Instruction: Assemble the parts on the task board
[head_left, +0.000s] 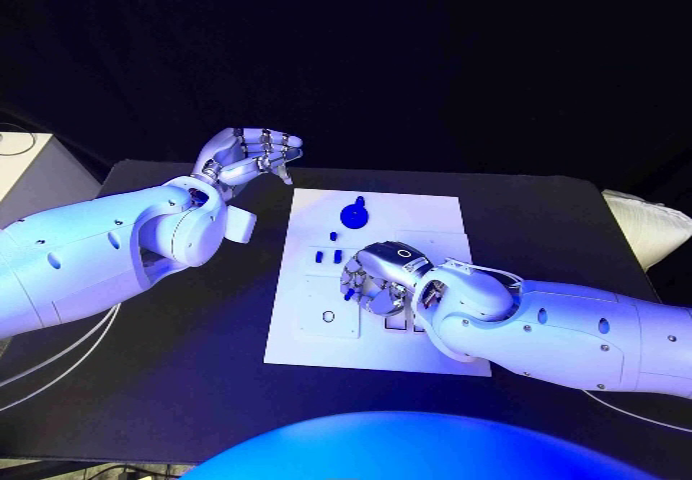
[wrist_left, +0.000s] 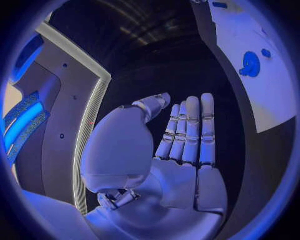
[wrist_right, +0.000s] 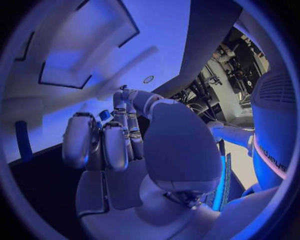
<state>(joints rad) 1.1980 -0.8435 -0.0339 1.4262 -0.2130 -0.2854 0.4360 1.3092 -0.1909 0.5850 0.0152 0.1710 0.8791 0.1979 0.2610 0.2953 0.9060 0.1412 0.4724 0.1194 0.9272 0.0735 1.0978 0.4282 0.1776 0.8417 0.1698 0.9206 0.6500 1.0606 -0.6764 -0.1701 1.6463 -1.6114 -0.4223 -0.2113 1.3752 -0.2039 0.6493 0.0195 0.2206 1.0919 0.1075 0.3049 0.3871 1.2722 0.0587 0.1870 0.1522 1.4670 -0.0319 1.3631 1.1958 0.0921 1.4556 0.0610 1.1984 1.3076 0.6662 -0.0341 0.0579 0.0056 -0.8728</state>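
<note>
The white task board (head_left: 433, 215) lies in the middle of the black table. A round blue part with a knob (head_left: 353, 213) rests near the board's far edge, with small blue parts (head_left: 326, 257) just nearer. My right hand (head_left: 378, 282) is bent down over the board's middle. In the right wrist view its fingers (wrist_right: 116, 145) curl round a small blue part (wrist_right: 104, 115) pinched at their tips. My left hand (head_left: 254, 154) hovers above the table beyond the board's far left corner, its fingers (wrist_left: 187, 130) partly curled and holding nothing. The board (wrist_left: 262, 95) and round blue part (wrist_left: 250, 64) also lie ahead of it.
A small ring-shaped hole (head_left: 329, 316) marks the board's near left area. A blue bar (wrist_right: 23, 140) stands on the board by my right hand. A white box (head_left: 26, 170) sits off the table's left, and a pale object (head_left: 649, 225) at its right edge.
</note>
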